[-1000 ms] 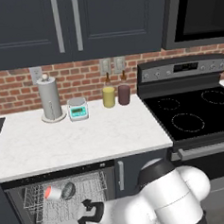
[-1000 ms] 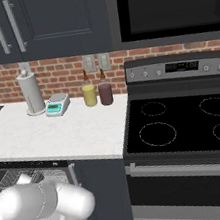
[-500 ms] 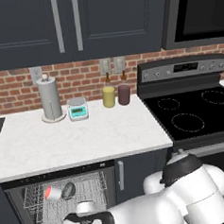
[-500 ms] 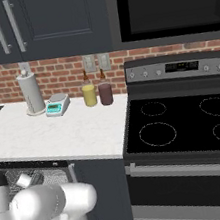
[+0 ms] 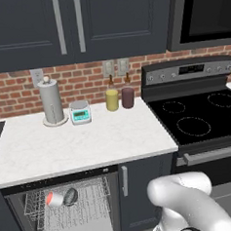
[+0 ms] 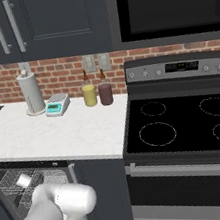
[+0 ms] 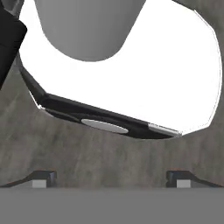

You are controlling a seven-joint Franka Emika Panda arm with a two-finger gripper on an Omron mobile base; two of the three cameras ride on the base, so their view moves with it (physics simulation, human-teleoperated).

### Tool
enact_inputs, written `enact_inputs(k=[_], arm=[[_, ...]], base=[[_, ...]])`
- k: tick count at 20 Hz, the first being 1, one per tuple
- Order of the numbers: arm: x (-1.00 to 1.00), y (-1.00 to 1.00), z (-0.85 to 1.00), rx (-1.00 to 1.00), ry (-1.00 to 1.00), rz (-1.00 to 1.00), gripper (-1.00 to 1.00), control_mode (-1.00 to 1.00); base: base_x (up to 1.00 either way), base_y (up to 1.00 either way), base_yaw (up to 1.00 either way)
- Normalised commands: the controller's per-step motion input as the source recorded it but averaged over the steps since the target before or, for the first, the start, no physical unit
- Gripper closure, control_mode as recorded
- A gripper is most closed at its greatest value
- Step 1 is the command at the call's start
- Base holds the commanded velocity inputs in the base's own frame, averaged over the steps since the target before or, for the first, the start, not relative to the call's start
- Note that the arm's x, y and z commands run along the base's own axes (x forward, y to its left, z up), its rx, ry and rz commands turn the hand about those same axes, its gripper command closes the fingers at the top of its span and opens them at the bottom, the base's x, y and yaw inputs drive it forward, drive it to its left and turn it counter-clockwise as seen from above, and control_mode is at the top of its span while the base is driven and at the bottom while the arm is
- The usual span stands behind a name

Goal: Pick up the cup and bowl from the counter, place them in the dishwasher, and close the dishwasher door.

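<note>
Your cup (image 5: 54, 199) and bowl (image 5: 70, 196) already lie side by side on the wire rack (image 5: 70, 211) inside the open dishwasher (image 5: 65, 209), off the surface (image 5: 80, 144). Your pincer (image 7: 111, 177) stands wide and holds nothing, pointed at the floor (image 7: 109, 153). Only the door is left, and it lies below what you can see. Swing the arm in blind and you may clip the rack or shove the door crooked.
</note>
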Motion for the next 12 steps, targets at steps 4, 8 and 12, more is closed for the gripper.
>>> enact_inputs(k=[4, 8, 12], arm=[[0.14, 0.99, -0.17, -0.62, -0.61, 0.02, -1.0, -1.0], [0.25, 1.0, -0.05, -0.46, -0.33, 0.04, -1.0, -1.0], [0.04, 1.0, -0.66, -0.59, -0.26, 0.15, -1.0, -1.0]], base=[[0.0, 0.0, 0.0], [0.0, 0.0, 0.0], [0.0, 0.0, 0.0]])
